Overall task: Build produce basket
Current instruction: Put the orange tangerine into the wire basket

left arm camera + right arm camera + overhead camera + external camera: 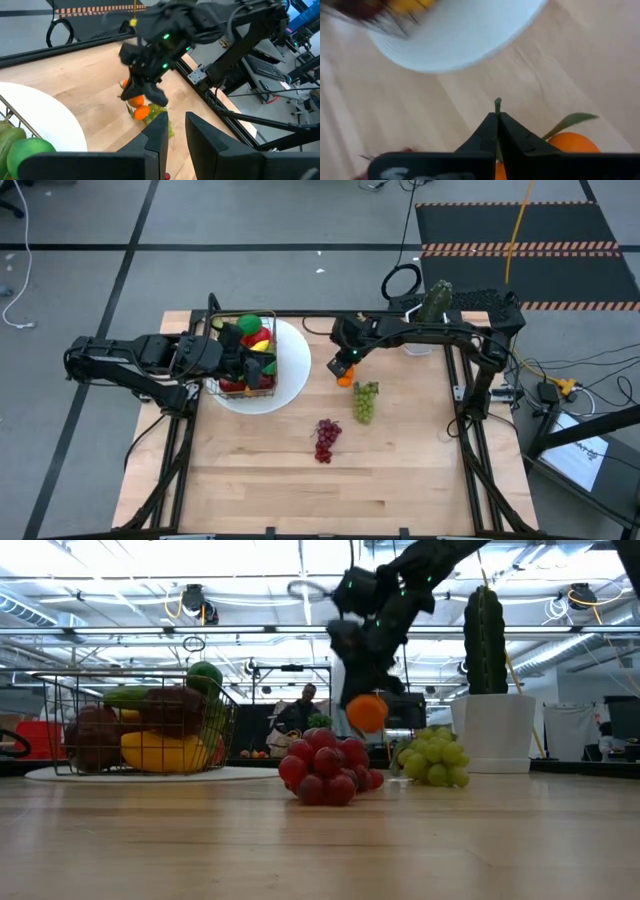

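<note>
Above the table [300, 480], right jaws [345, 370] clamped on orange's [366, 712] stem.

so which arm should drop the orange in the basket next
Right. The right gripper already holds the orange by its stem, lifted off the table. The left gripper sits over the basket on the plate, so it may need to clear.

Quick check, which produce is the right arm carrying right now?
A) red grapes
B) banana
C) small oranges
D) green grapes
C: the right gripper has its jaws pinched on the green stem of the small oranges, which hang clear of the table in the low view, while the green grapes and red grapes lie on the wood.
</note>
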Robot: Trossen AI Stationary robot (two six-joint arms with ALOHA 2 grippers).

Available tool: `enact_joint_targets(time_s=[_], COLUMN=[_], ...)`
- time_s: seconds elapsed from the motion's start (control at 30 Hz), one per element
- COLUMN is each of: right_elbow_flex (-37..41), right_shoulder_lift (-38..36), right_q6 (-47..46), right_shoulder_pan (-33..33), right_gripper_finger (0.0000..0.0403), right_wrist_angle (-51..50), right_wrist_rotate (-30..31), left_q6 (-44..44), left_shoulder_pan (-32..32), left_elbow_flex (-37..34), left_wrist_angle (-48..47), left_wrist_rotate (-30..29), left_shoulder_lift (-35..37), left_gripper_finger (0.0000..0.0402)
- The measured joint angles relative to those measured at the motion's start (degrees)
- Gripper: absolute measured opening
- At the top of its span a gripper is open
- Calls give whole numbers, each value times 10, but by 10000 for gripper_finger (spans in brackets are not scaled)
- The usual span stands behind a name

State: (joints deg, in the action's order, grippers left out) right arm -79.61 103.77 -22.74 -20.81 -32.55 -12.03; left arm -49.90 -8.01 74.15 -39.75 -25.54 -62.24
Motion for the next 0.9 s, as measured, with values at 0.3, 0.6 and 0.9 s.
enact_joint_targets(time_s=[0.3, 0.6, 0.9], right_elbow_flex=[0, -1, -1], right_shoulder_lift=[-92, -152, -155], right_q6=[-53, -102, -192], right_shoulder_pan=[11, 11, 12], right_gripper_finger=[0, 0, 0], right_wrist_angle=[49, 156, 271], right_wrist_rotate=[-1, 0, -2], left_q6=[23, 73, 123], left_shoulder_pan=[0, 17, 36], left_elbow_flex=[0, 0, 0], left_wrist_angle=[8, 28, 139], left_wrist_rotate=[-5, -12, -15], left_shoulder_lift=[-7, -70, -136], left_gripper_finger=[89, 252, 302])
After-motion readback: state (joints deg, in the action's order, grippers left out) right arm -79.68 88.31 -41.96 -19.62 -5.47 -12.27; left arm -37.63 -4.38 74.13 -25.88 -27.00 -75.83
